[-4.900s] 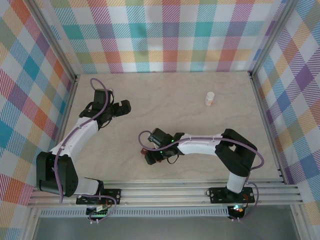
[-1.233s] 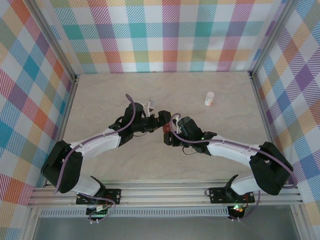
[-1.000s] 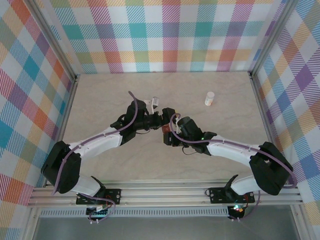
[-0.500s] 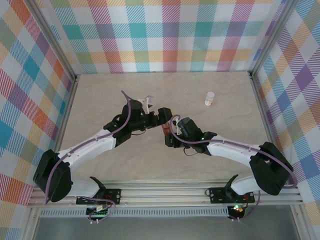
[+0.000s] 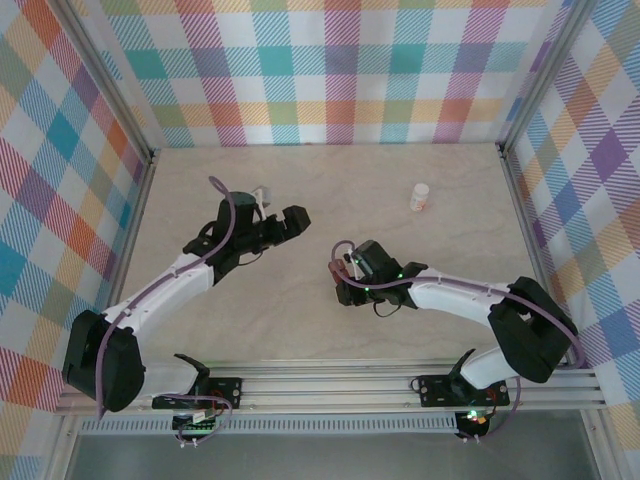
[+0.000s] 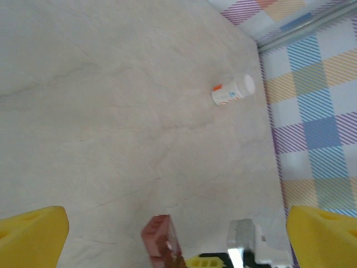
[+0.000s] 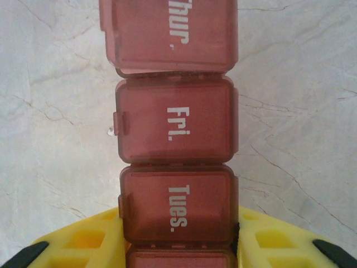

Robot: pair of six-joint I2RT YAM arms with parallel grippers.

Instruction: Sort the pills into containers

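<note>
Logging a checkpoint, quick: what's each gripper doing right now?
Left gripper: open, empty.
Right gripper: closed on the pill box.

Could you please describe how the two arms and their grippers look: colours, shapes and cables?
The left arm and right arm have white tubular links joined by bulky black joints, with a thin purple cable looping along each. The left gripper and right gripper have black bodies; their fingers are bright yellow with hollow cut-outs.

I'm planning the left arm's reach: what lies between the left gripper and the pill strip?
Nothing but bare table, seen in the top view, separates the open left gripper from the pill strip clamped in the right gripper.
</note>
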